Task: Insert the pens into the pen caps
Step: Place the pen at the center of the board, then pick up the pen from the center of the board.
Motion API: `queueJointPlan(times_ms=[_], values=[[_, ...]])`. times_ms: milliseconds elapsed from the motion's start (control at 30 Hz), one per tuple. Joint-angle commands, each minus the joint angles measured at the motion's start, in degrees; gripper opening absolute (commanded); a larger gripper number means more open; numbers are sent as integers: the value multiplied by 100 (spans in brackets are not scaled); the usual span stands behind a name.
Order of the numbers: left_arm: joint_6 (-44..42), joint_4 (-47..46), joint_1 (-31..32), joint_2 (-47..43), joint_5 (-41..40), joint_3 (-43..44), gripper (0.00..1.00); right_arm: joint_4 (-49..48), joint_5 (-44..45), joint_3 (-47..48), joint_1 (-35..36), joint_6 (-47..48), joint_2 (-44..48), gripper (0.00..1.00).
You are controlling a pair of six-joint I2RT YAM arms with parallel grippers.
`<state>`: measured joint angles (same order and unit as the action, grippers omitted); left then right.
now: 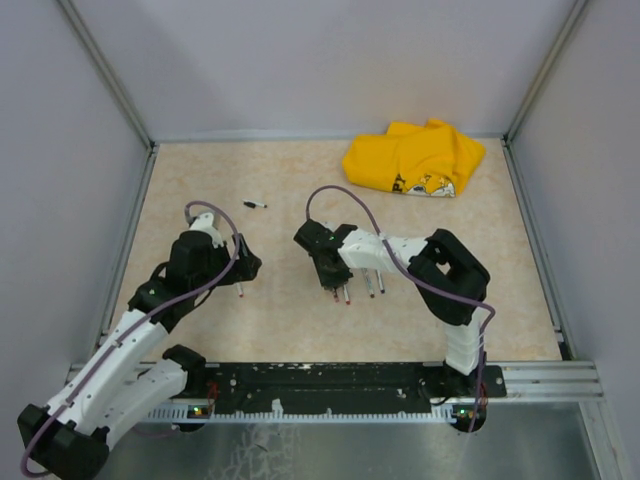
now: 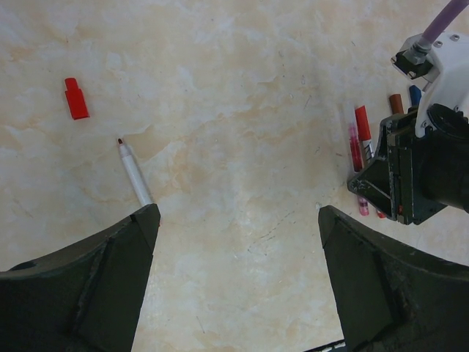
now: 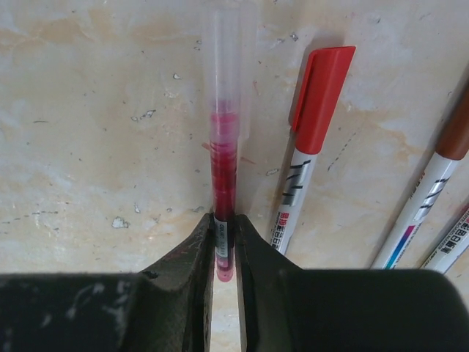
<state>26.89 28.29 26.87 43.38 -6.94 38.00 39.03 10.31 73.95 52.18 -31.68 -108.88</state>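
Locate left pincer (image 2: 238,220) spread fully, holding nothing. Note red cap (image 2: 75,98) lying apart from bare white pen (image 2: 134,174) with red tip, both flat on table (image 2: 242,110). Find right pincer (image 3: 225,227) nearly closed around end of clear-capped red pen (image 3: 223,147), beside red-capped pen (image 3: 311,139). Cannot tell firm grip from loose.

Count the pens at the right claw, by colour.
Red-capped pen: 1
Brown-capped pen: 1
Blue-capped pen: 1
Clear-red pen, in the right claw: 1
Total: 4
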Motion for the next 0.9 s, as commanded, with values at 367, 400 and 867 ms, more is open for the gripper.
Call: queueJointPlan(times_ms=[367,400,867], values=[[15,-66,-24,135,-101,-38,94,-176,-219,117,-31,193,466,29],[106,-30,-17,154,-190,-46,94,-209,-236,93,-25,217,613,30],[992,560,-22,1438,-1486,162,89,-933,-605,-1376,384,505,2865,31]])
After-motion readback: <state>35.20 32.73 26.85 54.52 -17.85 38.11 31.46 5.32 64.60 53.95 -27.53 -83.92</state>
